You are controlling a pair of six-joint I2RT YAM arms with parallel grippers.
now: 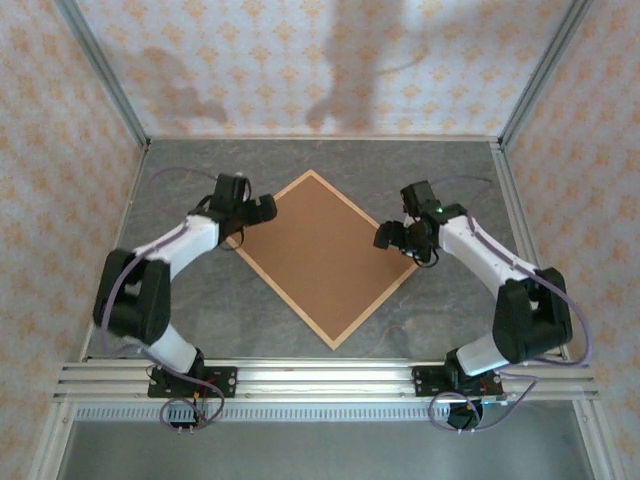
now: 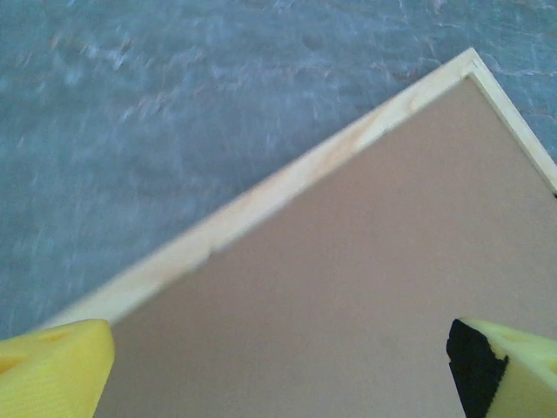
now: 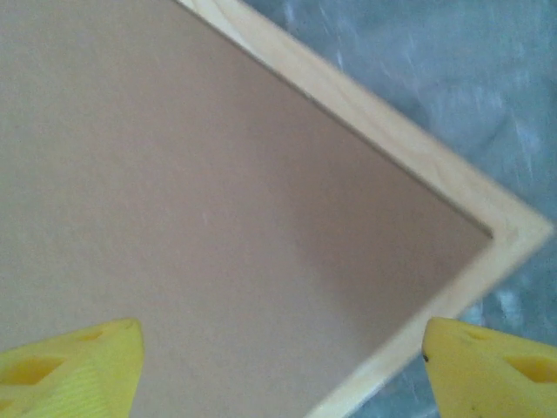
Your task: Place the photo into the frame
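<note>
The frame (image 1: 284, 296), thin light wood strips, lies flat on the table, turned like a diamond. A plain brown backing board (image 1: 322, 255) fills it. The photo is hidden. My left gripper (image 1: 256, 212) hovers over the frame's left corner, open with nothing between its fingers. In the left wrist view its yellow fingers (image 2: 54, 370) stand wide apart above the board (image 2: 365, 287) and the wood strip (image 2: 287, 187). My right gripper (image 1: 396, 238) hangs open over the frame's right corner. Its yellow fingers (image 3: 492, 370) straddle the board (image 3: 218, 200) and the frame's corner (image 3: 513, 233).
The grey stone-patterned tabletop (image 1: 200, 310) surrounds the frame. Patterned walls with metal posts (image 1: 105, 75) close in the back and sides. An aluminium rail (image 1: 330, 375) carrying both arm bases runs along the near edge.
</note>
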